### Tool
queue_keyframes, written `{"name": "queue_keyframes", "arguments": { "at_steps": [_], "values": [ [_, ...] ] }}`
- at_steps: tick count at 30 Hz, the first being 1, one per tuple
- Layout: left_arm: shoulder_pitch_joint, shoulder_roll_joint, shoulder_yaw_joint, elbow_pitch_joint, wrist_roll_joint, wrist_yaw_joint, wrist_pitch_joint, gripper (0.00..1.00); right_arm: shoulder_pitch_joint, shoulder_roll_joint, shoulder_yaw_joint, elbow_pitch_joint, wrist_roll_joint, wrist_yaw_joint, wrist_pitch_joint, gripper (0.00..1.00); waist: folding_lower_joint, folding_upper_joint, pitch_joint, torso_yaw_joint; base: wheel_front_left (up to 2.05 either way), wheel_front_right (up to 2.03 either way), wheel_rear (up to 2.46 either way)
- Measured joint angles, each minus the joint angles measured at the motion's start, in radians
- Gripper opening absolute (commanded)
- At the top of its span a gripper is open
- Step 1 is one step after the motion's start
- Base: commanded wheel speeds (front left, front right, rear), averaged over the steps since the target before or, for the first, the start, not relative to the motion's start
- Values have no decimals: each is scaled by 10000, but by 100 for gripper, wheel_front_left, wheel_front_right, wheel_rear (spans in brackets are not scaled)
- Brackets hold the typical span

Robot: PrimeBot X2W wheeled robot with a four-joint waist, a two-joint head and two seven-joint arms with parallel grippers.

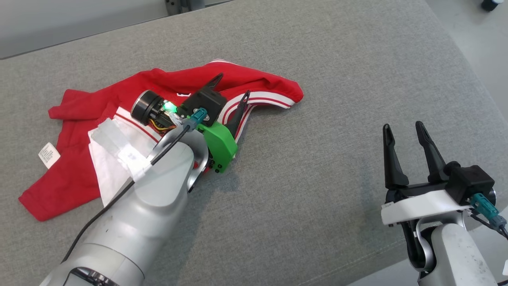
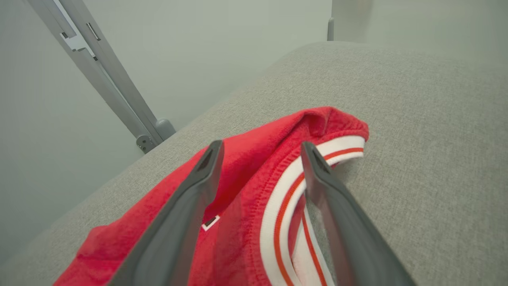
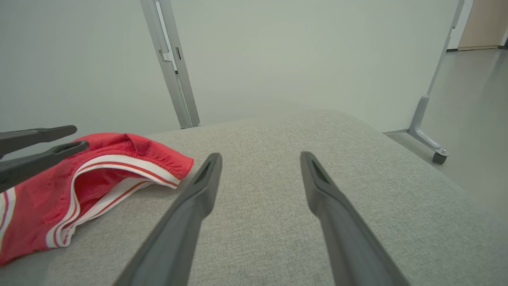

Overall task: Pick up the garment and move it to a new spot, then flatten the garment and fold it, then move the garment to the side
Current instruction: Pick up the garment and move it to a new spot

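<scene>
Head view has the red garment (image 1: 91, 107), trimmed in white stripes, lying crumpled on the grey cushion (image 1: 317, 47) toward nine o'clock, with a white label (image 1: 49, 155) at its eight o'clock edge. Over its striped hem the left gripper (image 1: 234, 84) is poised with jaws spread, pinching nothing. At four o'clock the right gripper (image 1: 403, 125) stands well apart from the cloth, jaws likewise spread and empty.
</scene>
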Motion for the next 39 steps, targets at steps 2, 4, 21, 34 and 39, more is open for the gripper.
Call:
{"name": "queue_keyframes", "arguments": {
  "at_steps": [2, 4, 21, 34, 39],
  "values": [
    [110, 4, 58, 6, -100, 15, -77, 100, 1, 6, -15, 0, -65, 0, 0, 100, 0, 0, 13, 108, 0, 0, 0],
    [269, -2, 196, -65, -232, 40, -90, 100, 11, 10, -50, 8, -150, 0, 0, 100, 0, 0, -14, 251, 0, 0, 0],
    [3910, 583, 2355, -3994, -481, 1104, -134, 100, 639, 10, -364, 92, -742, 0, 0, 100, 0, 0, -1477, 1790, 0, 0, 0],
    [7715, 897, 4566, -6642, -136, 1751, -134, 100, 1278, 8, -176, 65, -788, 0, 0, 100, 0, -1, -2482, 2214, 0, 0, 0],
    [8481, 662, 4966, -7030, 107, 1666, -134, 100, 1521, 6, -117, 138, -759, 0, 0, 100, 0, 0, -2669, 2289, 0, 0, 0]
  ]
}}
